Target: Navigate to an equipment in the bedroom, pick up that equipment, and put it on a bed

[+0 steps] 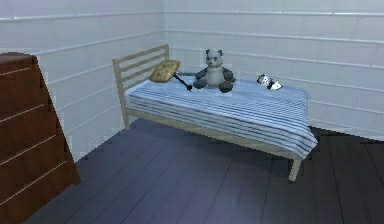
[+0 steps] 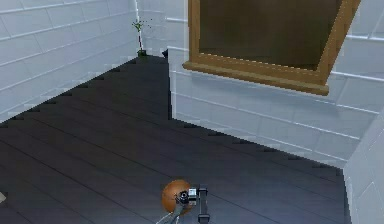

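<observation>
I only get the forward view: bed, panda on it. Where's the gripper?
Observer: The gripper is low in the arm side view, over dark floor.
Operator: Anything at it?
Observer: An orange-brown ball is at its far end; I cannot tell whether it is held.
Operator: What's farther out on that side?
Observer: A white brick wall with a wood-framed window.

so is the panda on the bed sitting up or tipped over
Upright: the panda sits on the bed with its head above its body.
</observation>
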Controlling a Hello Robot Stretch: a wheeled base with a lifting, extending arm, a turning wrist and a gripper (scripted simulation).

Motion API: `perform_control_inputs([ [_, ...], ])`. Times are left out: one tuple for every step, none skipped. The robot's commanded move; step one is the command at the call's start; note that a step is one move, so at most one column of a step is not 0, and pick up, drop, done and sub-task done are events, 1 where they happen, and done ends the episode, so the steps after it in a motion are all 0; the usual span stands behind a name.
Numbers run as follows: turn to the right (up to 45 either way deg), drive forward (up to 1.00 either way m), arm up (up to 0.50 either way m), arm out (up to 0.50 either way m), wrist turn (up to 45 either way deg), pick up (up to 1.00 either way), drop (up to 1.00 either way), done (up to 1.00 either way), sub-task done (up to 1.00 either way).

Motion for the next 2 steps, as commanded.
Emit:
perform_control_inputs([
  [0.0,0.00,0.00,0.00,45.0,0.00,0.00,0.00,0.00],
  [0.0,0.00,0.00,0.00,45.0,0.00,0.00,0.00,0.00],
])
